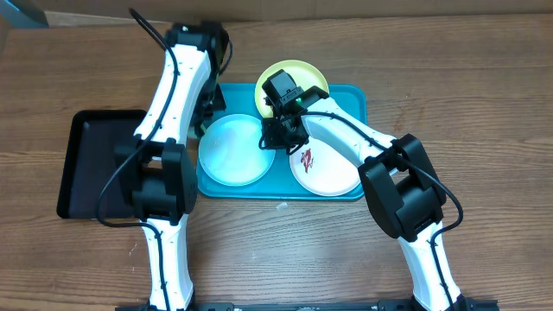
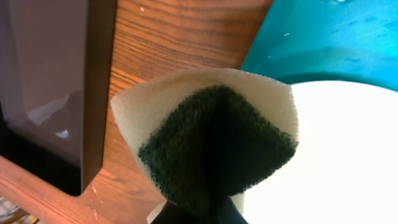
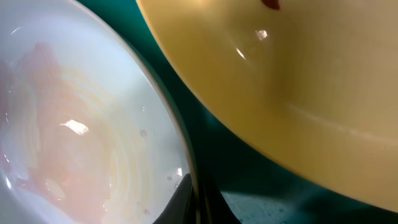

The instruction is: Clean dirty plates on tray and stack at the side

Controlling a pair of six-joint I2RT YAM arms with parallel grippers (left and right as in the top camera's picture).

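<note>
your left hand [image 2: 199, 214] is clamped on the folded sponge [image 2: 211, 143], raised just off the left edge of the pale blue plate [image 1: 229, 149] on the tray [image 1: 350, 99]; your right hand [image 3: 198, 202] seems pinched on its rim, steadying it for scrubbing.

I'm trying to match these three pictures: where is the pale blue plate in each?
Overhead: pale blue plate, centre-left on the turquoise tray.
Left wrist: plate fills lower right, behind the sponge.
Right wrist: plate fills the left half.
Shared landmark: the turquoise tray under it.
</note>
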